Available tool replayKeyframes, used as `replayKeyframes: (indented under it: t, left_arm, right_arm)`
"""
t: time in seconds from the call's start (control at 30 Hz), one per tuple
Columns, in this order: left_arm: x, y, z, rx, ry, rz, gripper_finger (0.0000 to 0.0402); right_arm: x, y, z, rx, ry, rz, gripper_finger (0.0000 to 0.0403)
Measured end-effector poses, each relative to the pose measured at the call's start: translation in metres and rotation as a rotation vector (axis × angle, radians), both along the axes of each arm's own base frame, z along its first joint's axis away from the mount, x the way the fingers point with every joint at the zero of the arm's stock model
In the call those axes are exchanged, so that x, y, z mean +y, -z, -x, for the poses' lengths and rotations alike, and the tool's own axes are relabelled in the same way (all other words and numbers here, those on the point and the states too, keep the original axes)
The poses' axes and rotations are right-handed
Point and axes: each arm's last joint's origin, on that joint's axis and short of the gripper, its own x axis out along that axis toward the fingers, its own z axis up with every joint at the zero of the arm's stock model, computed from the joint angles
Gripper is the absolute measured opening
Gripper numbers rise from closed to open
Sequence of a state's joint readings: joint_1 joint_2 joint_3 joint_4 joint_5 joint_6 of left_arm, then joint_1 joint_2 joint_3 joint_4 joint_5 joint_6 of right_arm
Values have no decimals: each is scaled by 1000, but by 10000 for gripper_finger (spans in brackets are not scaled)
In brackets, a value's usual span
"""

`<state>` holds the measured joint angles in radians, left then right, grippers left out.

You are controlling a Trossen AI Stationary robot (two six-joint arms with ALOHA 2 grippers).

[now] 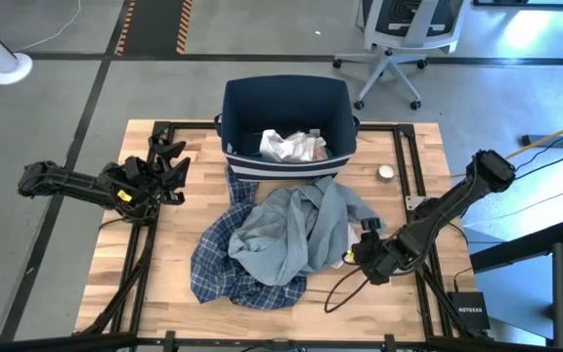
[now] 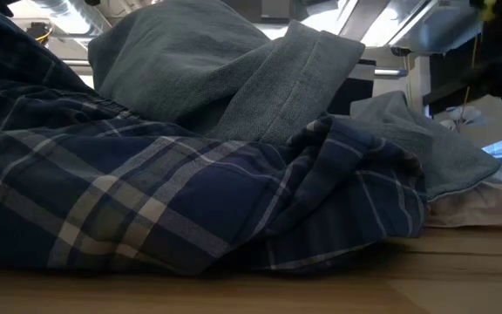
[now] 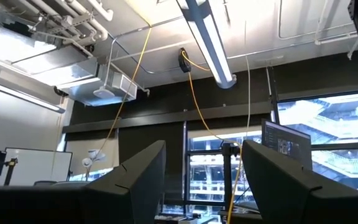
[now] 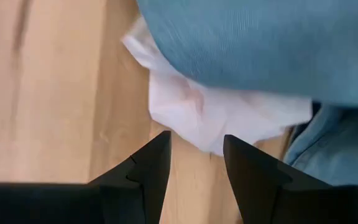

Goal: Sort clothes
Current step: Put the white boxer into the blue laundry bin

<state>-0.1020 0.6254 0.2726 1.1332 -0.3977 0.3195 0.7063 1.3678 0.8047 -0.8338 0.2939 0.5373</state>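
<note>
Your right gripper (image 4: 194,158), jaws apart and empty, sits low by the bench's right edge, pointing at the pale pink piece (image 4: 210,109) just ahead, tucked under the grey-blue garment (image 1: 286,235); it's the nearer arm.

We're in a lab or industrial workspace: a grey concrete floor (image 1: 76,88) marked with yellow-and-black hazard tape (image 1: 182,24), a white swivel office chair (image 1: 399,44) behind the wooden table (image 1: 164,284). Overhead run exposed ductwork (image 3: 114,87), pipes (image 3: 95,9) and a tube light (image 3: 207,40), with a whiteboard (image 3: 33,167) and a monitor (image 3: 286,142) by big windows (image 3: 328,134).
</note>
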Motion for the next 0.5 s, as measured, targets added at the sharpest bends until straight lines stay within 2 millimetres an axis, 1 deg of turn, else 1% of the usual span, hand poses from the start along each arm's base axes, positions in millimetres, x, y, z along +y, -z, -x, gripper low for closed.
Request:
replayKeyframes:
  t: [0.07, 0.23, 0.33, 0.5]
  left_arm:
    - [0, 0, 0, 0, 0, -1, 208]
    - [0, 0, 0, -1, 2, 2, 208]
    - [0, 0, 0, -2, 4, 5, 208]
    - [0, 0, 0, -3, 6, 7, 208]
  right_arm:
    - [-2, 7, 2, -1, 18, -6, 166]
    - [-7, 11, 0, -2, 58, -14, 174]
    - [-12, 11, -5, -7, 71, -19, 197]
    - [-24, 11, -17, -20, 78, -33, 249]
